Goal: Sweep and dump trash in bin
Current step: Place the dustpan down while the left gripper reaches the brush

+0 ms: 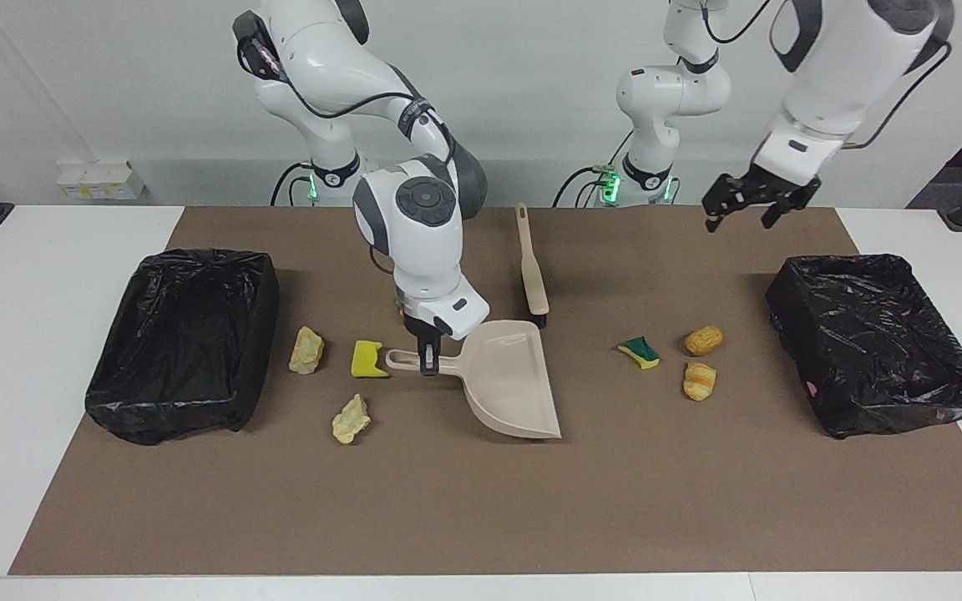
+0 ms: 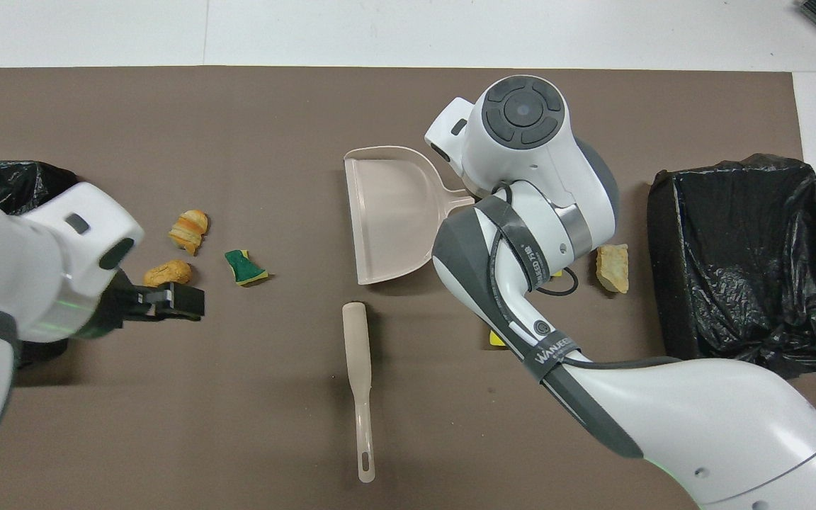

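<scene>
Nothing swept yet: scraps (image 1: 306,350) lie loose, bins (image 1: 183,342) look bare; right tool (image 1: 428,364) clamps the dustpan (image 1: 508,386), left tool (image 1: 755,203) hangs apart, brush (image 1: 532,269) untouched

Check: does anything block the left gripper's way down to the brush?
Nothing visible does. The left gripper hangs open above the mat; the brush lies untouched beside the dustpan, which the right gripper holds by its handle.

dustpan (image 1: 510,386): pale beige
brush (image 1: 530,267): beige handle, black bristles
bins (image 1: 184,338): glossy black liners
mat (image 1: 615,501): plain brown
sponge scrap (image 1: 639,351): green over yellow
</scene>
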Motion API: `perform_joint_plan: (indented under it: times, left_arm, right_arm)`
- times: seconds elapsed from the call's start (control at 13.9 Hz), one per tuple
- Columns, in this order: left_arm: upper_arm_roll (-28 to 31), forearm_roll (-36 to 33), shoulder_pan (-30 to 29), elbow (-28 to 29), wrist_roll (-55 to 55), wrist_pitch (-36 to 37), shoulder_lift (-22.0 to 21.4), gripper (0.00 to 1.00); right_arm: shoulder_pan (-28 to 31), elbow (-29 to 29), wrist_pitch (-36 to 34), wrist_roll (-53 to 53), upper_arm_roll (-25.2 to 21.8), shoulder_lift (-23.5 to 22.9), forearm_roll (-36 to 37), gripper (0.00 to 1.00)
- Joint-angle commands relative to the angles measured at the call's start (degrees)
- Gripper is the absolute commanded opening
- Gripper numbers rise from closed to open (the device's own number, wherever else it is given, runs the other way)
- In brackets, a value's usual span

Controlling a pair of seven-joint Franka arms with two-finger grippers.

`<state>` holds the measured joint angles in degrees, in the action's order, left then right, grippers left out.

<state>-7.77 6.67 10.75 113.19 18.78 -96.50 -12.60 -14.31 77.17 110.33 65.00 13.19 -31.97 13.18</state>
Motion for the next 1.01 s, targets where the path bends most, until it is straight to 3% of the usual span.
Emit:
perform_joint_plan:
  times: [0.0,0.22,0.36,0.43,0.72,0.94]
  left_arm:
    - [1.1,1.8,9.3,11.9,10.3,-8.7,-6.0,1.00]
    - [1.1,1.8,20.8,19.0,18.2,-18.9,-5.1,1.00]
    - [1.1,1.7,26.0,21.6,19.5,-24.5,-0.9,1.00]
    - [1.2,1.6,27.3,21.6,19.5,-25.8,2.3,1.00]
    - [1.1,1.2,29.9,21.6,19.3,-29.9,7.5,1.00]
    - [1.1,1.1,30.2,21.7,18.9,-31.0,8.6,1.00]
  right_arm:
    - [0.3,-3.7,-1.2,3.6,0.7,-2.6,1.7,0.00]
    - [1.0,-3.2,-0.5,5.1,0.6,-2.7,1.8,0.00]
    - [1.9,-2.6,1.1,7.1,0.6,-2.6,2.4,0.00]
    - [1.8,-2.5,1.2,7.1,0.6,-2.6,2.5,0.00]
    - [2.1,-2.1,1.5,7.3,0.6,-2.5,2.5,0.00]
    - [1.9,-1.9,1.4,7.5,0.6,-2.4,2.3,0.00]
